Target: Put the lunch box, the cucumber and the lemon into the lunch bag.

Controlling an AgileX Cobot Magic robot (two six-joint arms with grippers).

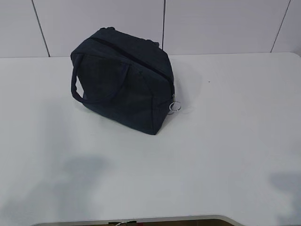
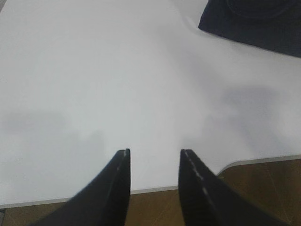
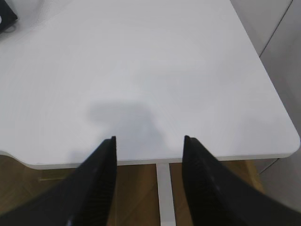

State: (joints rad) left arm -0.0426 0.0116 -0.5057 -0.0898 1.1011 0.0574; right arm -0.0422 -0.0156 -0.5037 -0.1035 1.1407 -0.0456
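The dark navy lunch bag [image 1: 123, 80] stands on the white table [image 1: 221, 141] at the back, left of centre, zipped shut, with a silver ring pull [image 1: 175, 107] hanging at its right corner. A corner of the lunch bag [image 2: 254, 23] shows at the top right of the left wrist view. My left gripper [image 2: 154, 151] hangs open over the table's front edge, nothing between its fingers. My right gripper [image 3: 149, 138] is open too, empty, above the front right edge. Neither gripper appears in the exterior view. The lunch box, cucumber and lemon are out of view.
A tiled white wall [image 1: 211, 23] rises behind the table. Brown floor [image 3: 136, 193] and a white table leg [image 3: 165, 193] lie below the front edge. The table's right edge [image 3: 277, 108] runs close to the wall.
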